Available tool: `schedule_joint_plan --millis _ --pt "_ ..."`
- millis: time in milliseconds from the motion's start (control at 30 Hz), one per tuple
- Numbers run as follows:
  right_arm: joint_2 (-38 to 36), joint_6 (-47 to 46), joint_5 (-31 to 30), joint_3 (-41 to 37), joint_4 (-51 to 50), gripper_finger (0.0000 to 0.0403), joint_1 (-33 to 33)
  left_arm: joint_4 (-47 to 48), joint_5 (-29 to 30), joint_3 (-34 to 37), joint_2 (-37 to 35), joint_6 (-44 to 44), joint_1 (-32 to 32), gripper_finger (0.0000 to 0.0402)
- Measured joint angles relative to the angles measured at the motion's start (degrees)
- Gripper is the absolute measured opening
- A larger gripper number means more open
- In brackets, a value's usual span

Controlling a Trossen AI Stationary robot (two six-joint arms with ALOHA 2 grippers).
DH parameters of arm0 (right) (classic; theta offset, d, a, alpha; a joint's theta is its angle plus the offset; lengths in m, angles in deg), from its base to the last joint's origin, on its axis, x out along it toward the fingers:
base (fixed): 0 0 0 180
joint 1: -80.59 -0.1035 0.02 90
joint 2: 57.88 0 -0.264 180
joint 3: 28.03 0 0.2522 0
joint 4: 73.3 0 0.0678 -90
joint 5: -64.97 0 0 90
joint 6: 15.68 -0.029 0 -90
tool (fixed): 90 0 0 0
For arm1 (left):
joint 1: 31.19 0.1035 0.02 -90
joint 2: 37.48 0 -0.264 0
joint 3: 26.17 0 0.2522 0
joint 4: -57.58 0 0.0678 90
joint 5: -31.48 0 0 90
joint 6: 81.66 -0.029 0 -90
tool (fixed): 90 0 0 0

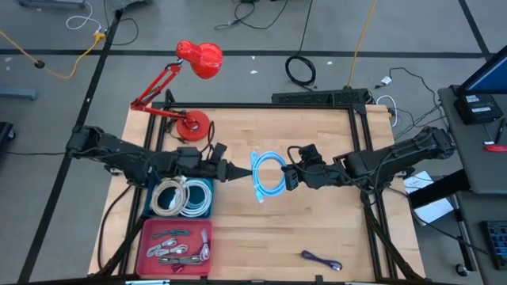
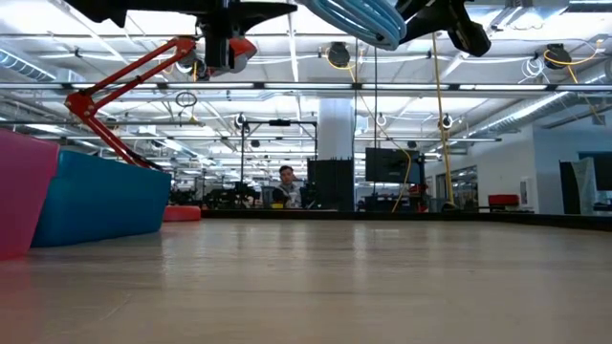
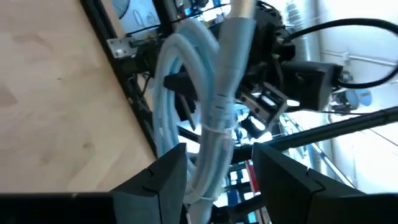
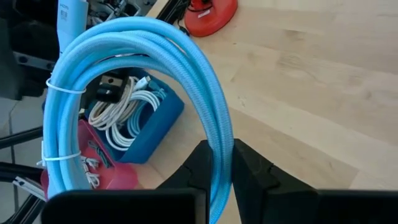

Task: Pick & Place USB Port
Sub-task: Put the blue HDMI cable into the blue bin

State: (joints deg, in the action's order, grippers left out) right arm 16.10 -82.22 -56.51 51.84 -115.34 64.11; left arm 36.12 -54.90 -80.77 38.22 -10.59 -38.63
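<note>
Hanging mid-table: blue cable coil (image 1: pixel 268 175)

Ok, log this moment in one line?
left pincer: part open at blue cable | right pincer: shut on blue cable | cable: held above table | blue bin: white cables

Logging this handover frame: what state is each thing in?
Blue cable coil: tied in a loop, held in the air between both grippers.
Left gripper: part open at the coil.
Right gripper: shut on the coil.
Blue bin: holds white cables.
Red bin: holds small cables.
</note>
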Motion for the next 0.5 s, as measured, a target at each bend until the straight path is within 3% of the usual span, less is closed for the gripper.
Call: schedule_joint_plan --millis 500 --pt "0.0 0.5 0.2 0.0 -0.7 0.0028 1.0 1.1 -1.0 0.0 0.1 0.6 0.8 0.0184"
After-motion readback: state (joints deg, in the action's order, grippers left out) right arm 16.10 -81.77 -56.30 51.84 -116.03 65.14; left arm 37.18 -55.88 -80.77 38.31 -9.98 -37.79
